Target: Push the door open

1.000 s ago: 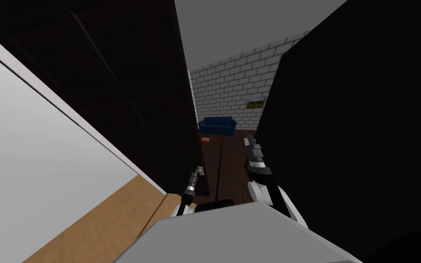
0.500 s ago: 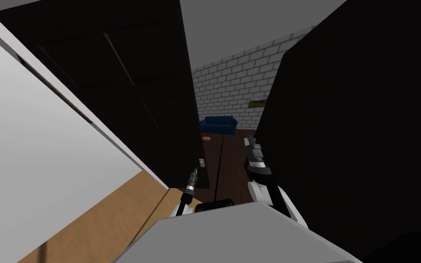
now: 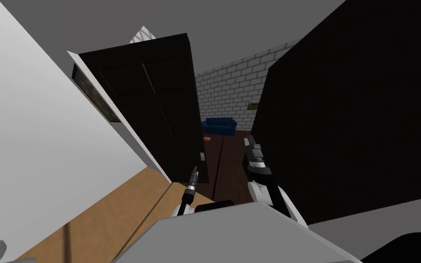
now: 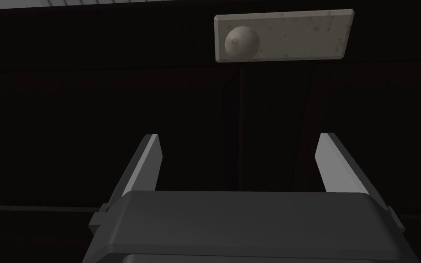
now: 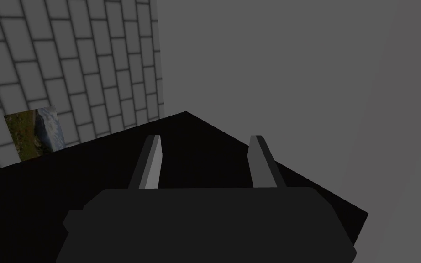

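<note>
A dark panelled door point(image 3: 159, 114) stands swung partly away from me, hinged at the white wall on the left. Its pale handle plate point(image 3: 202, 156) sits near the free edge. My left gripper point(image 3: 194, 172) hovers just short of that plate. In the left wrist view its fingers point(image 4: 152, 160) are spread wide apart with nothing between them; the left gripper point(image 4: 239, 150) faces the dark door face point(image 4: 91, 91), below the round knob point(image 4: 240, 41) on its plate point(image 4: 296, 34). My right gripper point(image 3: 249, 141) is raised in the doorway gap, open point(image 5: 205, 155) and holding nothing.
A dark door leaf point(image 3: 351, 114) bounds the opening on the right and a white wall point(image 3: 45, 137) on the left. Beyond the gap lie a dark floor point(image 3: 228, 160), an orange object point(image 3: 206, 138), a blue sofa point(image 3: 218, 125) and a white brick wall point(image 3: 232, 86). Light wood floor point(image 3: 113, 214) is under me.
My left gripper has opened and come off the door's handle. I have backed away from the door. The head view has shifted, showing more of the left wall.
</note>
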Robot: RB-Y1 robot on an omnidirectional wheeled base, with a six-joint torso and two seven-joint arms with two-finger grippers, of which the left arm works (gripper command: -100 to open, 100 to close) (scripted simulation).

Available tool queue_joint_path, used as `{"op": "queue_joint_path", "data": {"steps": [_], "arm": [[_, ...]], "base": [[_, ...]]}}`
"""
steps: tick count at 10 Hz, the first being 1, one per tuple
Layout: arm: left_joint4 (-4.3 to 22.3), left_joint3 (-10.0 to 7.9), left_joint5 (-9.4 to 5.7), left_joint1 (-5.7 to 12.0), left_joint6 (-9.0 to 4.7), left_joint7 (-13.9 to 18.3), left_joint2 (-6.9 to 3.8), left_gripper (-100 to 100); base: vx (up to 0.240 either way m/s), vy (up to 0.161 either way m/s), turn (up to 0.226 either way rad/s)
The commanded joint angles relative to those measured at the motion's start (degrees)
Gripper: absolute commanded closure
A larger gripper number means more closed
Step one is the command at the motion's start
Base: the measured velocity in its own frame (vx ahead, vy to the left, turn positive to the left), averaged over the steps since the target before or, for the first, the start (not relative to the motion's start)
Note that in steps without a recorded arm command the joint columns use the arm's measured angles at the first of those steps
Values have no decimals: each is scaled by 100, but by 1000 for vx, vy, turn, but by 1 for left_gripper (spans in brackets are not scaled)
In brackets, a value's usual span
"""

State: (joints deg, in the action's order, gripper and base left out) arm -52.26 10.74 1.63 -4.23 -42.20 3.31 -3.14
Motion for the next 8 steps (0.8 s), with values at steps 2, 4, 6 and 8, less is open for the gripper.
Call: {"op": "queue_joint_path", "data": {"steps": [2,4,6,8], "arm": [[32,-23,-9,14,-31,-14,-29,-100],[70,-51,-19,31,-67,-30,-39,-100],[112,-81,-30,49,-108,-48,-28,-100],[151,-109,-40,66,-145,-65,3,-100]], "base": [[121,-23,-22],[210,-26,-25],[203,-57,-24],[218,-51,-25]]}}
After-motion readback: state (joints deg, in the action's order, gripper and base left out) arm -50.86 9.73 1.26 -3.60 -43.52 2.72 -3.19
